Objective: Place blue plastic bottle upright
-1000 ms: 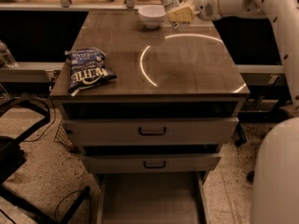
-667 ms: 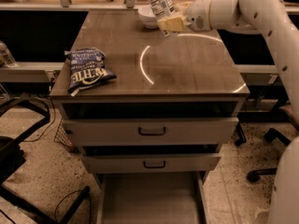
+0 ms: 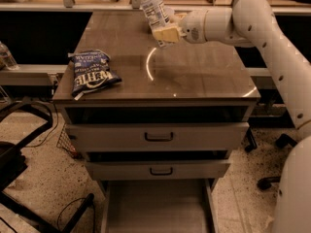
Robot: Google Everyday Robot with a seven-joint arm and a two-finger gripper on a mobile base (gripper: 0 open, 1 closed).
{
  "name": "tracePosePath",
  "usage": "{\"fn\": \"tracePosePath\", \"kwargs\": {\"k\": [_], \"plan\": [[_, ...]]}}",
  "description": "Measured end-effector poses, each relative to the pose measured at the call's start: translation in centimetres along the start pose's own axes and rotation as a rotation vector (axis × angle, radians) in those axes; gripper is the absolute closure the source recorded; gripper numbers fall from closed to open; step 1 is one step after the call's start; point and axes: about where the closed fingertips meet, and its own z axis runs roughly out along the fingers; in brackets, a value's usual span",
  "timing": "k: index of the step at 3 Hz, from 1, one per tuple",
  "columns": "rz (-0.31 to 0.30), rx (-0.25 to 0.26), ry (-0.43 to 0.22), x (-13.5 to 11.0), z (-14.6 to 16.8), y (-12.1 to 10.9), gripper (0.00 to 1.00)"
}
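On my feed the gripper (image 3: 164, 34) sits over the far middle of the bench (image 3: 204, 76). Its cream-yellow jaws are clamped on the blue plastic bottle (image 3: 154, 6), which is clear with a pale label speckled bluish. The arm (image 3: 252, 18) is plain white. The bench top is dull brown, crossed by a bright curved glare line. The chip bag (image 3: 91, 74) is dark blue with white lettering. The drawers (image 3: 107, 137) are grey with dark handles (image 3: 159, 137), and I see a speckled beige floor (image 3: 43, 188).

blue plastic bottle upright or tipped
Tipped: the blue plastic bottle leans leftward in the claw, which grips its lower end above the back of the table.
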Motion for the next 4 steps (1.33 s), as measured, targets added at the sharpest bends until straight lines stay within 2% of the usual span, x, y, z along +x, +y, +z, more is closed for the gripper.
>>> {"fn": "tracePosePath", "kwargs": {"k": [2, 4], "plan": [[0.017, -0.034, -0.083, -0.3, 3.5, -1.2, 1.0], [0.005, -0.042, -0.164, 1.1, 6.1, -2.4, 1.0]]}}
